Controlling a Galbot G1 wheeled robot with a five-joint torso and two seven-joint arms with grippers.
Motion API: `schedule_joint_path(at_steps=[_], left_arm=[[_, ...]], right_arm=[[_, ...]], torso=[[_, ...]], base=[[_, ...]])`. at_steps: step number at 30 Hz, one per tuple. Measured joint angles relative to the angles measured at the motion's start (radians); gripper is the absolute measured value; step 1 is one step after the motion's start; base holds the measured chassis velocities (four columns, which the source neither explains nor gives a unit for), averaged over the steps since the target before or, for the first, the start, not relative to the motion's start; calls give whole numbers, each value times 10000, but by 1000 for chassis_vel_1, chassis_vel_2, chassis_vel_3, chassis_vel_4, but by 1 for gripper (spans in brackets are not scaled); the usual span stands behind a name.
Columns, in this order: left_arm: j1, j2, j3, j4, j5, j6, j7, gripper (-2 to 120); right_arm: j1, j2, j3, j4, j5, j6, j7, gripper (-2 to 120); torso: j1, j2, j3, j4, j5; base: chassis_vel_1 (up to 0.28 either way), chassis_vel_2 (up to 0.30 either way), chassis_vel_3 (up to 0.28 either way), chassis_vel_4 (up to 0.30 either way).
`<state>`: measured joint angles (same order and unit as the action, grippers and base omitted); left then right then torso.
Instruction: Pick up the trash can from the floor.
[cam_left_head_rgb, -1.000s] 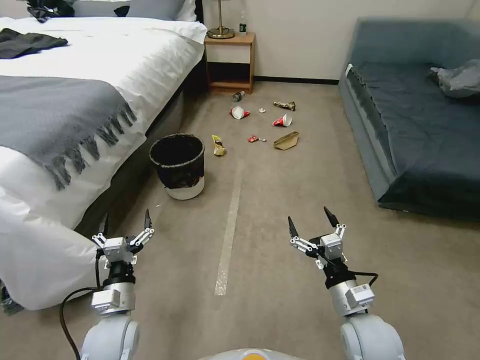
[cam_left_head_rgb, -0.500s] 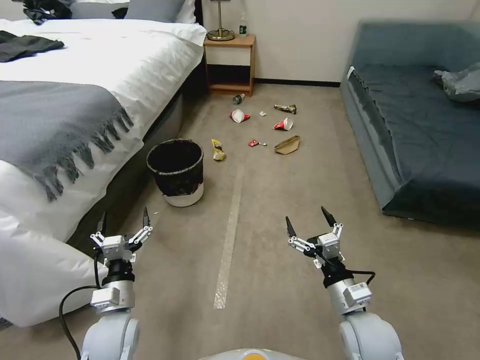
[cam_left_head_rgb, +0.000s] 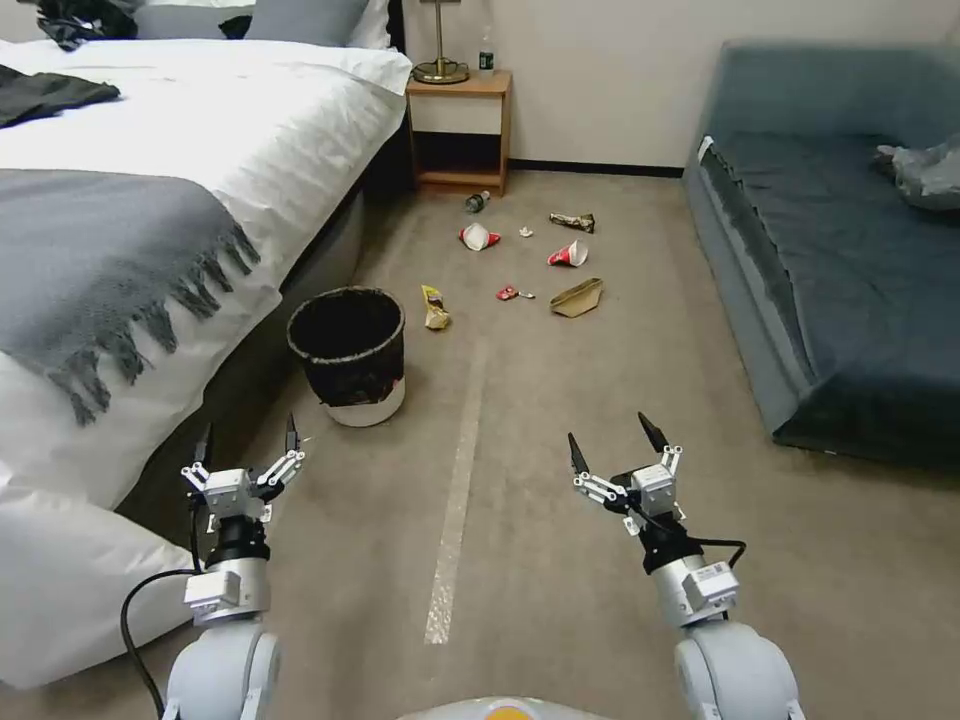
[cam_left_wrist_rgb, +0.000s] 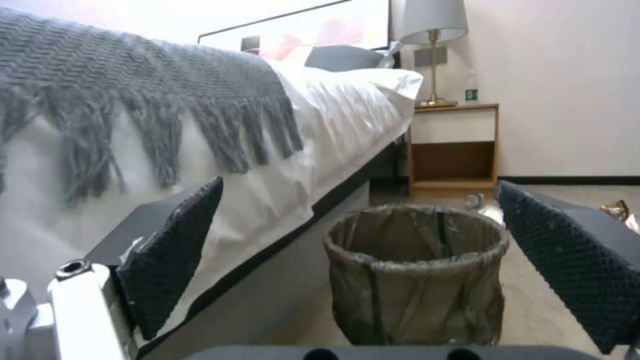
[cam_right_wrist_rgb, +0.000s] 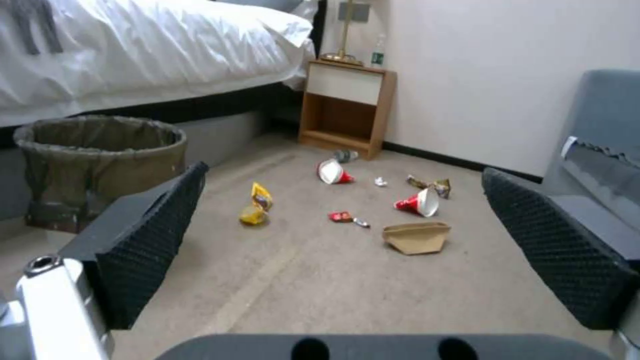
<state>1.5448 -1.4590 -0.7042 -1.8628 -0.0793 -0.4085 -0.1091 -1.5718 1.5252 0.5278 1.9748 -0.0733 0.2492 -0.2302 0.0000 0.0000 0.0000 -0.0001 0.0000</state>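
Note:
The trash can (cam_left_head_rgb: 349, 355), a small round white bin with a black liner over its rim, stands upright on the carpeted floor (cam_left_head_rgb: 560, 520) beside the bed. My left gripper (cam_left_head_rgb: 248, 447) hovers open a short way in front of it, nothing between its fingers; in the left wrist view the trash can (cam_left_wrist_rgb: 416, 272) sits straight ahead between the two pads. My right gripper (cam_left_head_rgb: 613, 447) is open too, held over the floor right of the tape strip (cam_left_head_rgb: 452, 505). The right wrist view has the trash can (cam_right_wrist_rgb: 100, 165) off to one side.
A white bed (cam_left_head_rgb: 200, 150) with a grey fringed blanket flanks the left. A blue sofa (cam_left_head_rgb: 840, 270) lines the right. Litter lies ahead: a yellow wrapper (cam_left_head_rgb: 434, 308), paper cups (cam_left_head_rgb: 567, 254), a brown paper bag (cam_left_head_rgb: 577, 298). A wooden nightstand (cam_left_head_rgb: 458, 125) stands at the wall.
The whole picture has shifted as the camera moved forward; the trash can now sits lower and nearer. Both grippers keep their open pose.

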Motion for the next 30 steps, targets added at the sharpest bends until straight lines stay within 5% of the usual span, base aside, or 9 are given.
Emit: schedule_joint_path(at_steps=[30], left_arm=[[38,-81,-17,-103,11,139,-160,100]], right_arm=[[30,-54,-78,-38,2,-2,-210,100]], torso=[[-1,0,0,1,0]], base=[[-65,70,68,-69]])
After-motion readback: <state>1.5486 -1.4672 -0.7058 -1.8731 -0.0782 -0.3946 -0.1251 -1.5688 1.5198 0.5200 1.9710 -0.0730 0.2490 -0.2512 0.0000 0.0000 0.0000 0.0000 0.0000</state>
